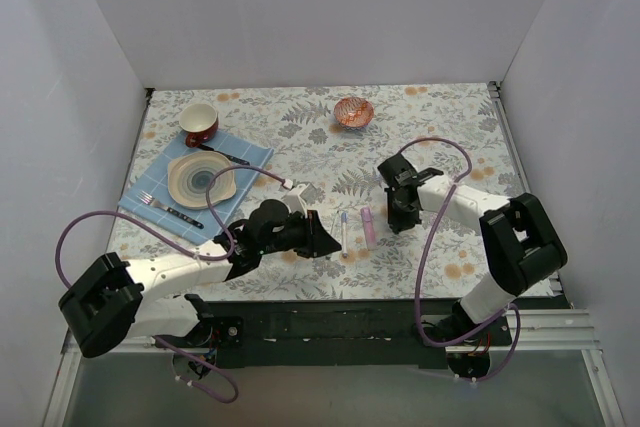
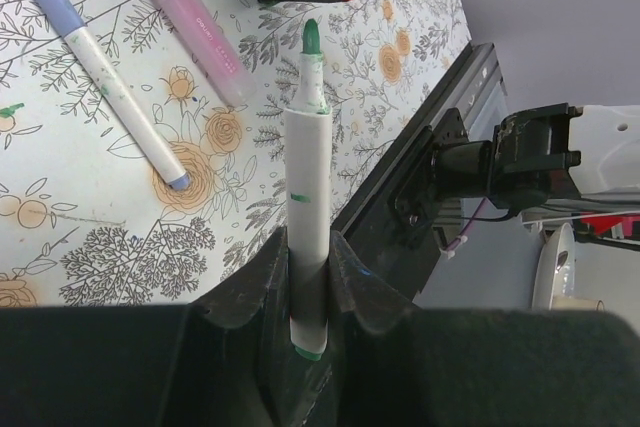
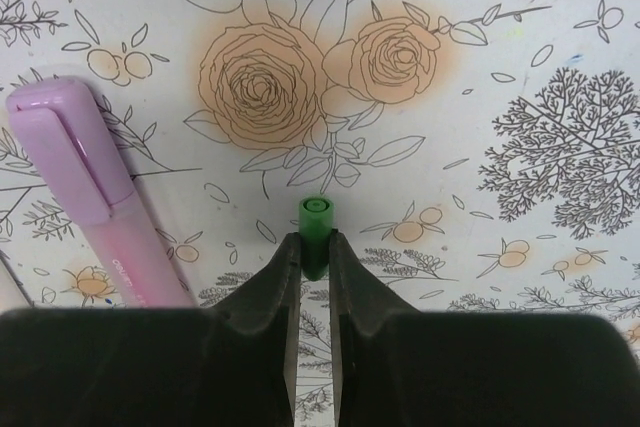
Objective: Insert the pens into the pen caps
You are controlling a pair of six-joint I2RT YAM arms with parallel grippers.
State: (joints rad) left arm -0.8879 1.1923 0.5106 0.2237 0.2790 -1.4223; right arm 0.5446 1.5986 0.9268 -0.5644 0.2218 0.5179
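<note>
While the slim white-barrelled pen with the green tip (image 2: 305,177) is clamped near its rear end between the left fingers (image 2: 250,292), most of its barrel stands free in front of them, above the floral-patterned table (image 2: 60,227), and the bare tip points toward the right arm. The small green plastic cap (image 3: 316,222) is pinched between the tips of the right fingers (image 3: 270,287), also above the table. Only its round end shows, and it cannot be told for sure whether this is the open mouth.

Both pieces look light and stiff, made of smooth hard plastic. The round barrel may easily turn or slide back in the grip when the tip is pushed into the cap, so a hold nearer the middle of the barrel would probably resist the push better. The cap is very short, so it should be held by its closed half, leaving the mouth free.

Just beside this, the white pen with a purple-blue cap (image 2: 100,67) and the thick pale-pink marker (image 2: 190,17) lie side by side on the table, and both seem already capped.
</note>
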